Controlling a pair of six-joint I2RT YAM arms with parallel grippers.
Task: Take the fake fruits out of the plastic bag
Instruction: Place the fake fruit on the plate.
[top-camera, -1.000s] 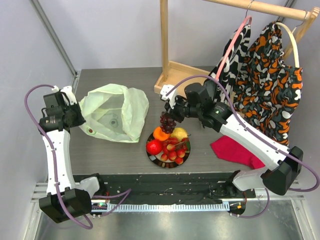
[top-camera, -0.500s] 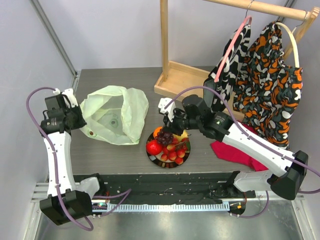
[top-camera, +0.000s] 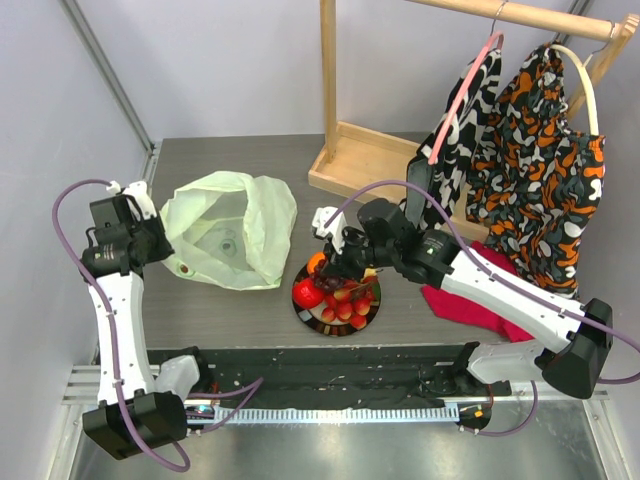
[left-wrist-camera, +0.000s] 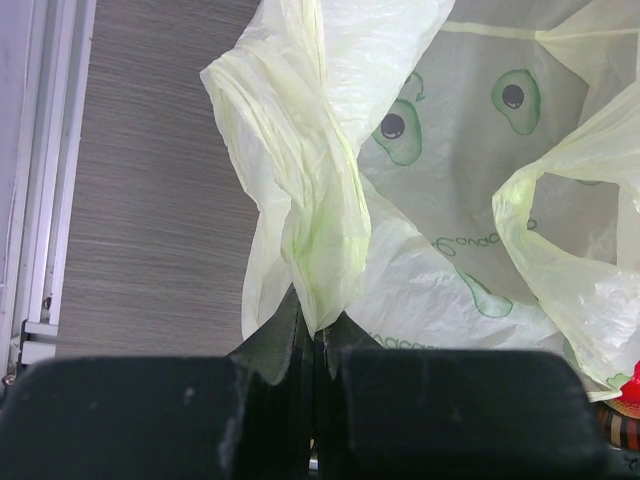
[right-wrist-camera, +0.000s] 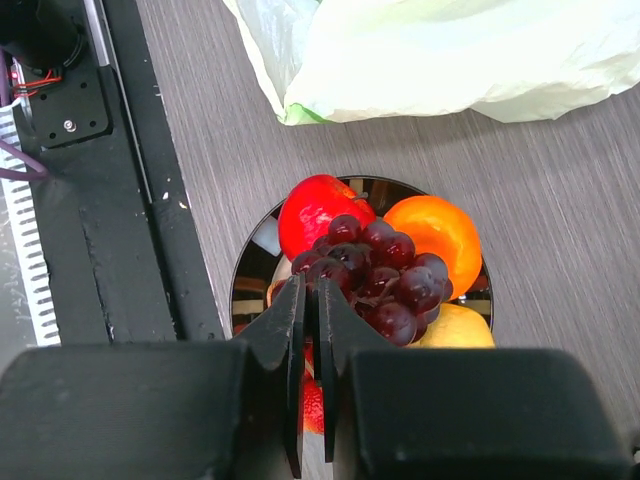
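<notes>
The pale green plastic bag (top-camera: 235, 235) lies open on the table at the left. My left gripper (top-camera: 152, 240) is shut on a bunched fold of the bag's left edge (left-wrist-camera: 318, 250); its fingertips (left-wrist-camera: 315, 325) pinch the plastic. My right gripper (top-camera: 340, 270) is over the plate (top-camera: 300, 306), shut on the dark purple grape bunch (right-wrist-camera: 385, 275), which rests on the other fruits. In the right wrist view the gripper (right-wrist-camera: 312, 288) is at the bunch's left end. A red apple (right-wrist-camera: 312, 208), an orange (right-wrist-camera: 440, 230), a lemon (right-wrist-camera: 458, 328) and small red berries (top-camera: 347, 310) lie on the plate.
A wooden clothes rack (top-camera: 355, 150) stands at the back with patterned garments (top-camera: 530, 150) hanging at the right. A red cloth (top-camera: 465, 300) lies right of the plate. A black rail (right-wrist-camera: 130, 180) runs along the near table edge.
My right gripper has come down and forward with the grape bunch, from above the table behind the plate onto the fruits on the plate. The left arm has shifted slightly, still holding the bag.
</notes>
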